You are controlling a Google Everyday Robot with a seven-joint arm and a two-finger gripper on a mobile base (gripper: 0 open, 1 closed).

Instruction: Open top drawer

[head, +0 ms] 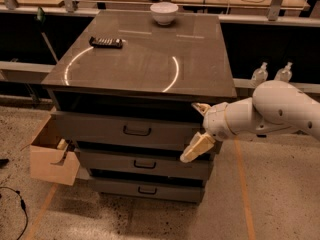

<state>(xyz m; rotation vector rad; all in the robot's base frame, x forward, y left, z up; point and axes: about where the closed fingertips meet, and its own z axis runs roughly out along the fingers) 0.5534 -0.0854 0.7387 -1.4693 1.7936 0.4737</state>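
Note:
A grey cabinet with three drawers stands at centre. The top drawer [100, 129] has the tallest front panel and a small dark bar handle [137, 131] at its centre. Its front sits slightly out, with a dark gap under the cabinet top. My gripper [198, 129] is at the right end of the top drawer's front. Its fingers are spread, one tan fingertip [201, 107] high near the cabinet top and one [196, 148] low by the middle drawer [145, 164]. It holds nothing. The bottom drawer [147, 190] is below.
On the cabinet top [145, 59] lie a dark remote [106, 42] and a white bowl [164, 12]. An open cardboard box [50, 156] stands at the cabinet's left. Two bottles [272, 73] stand at the right. A workbench runs behind. A cable [17, 209] lies on the floor.

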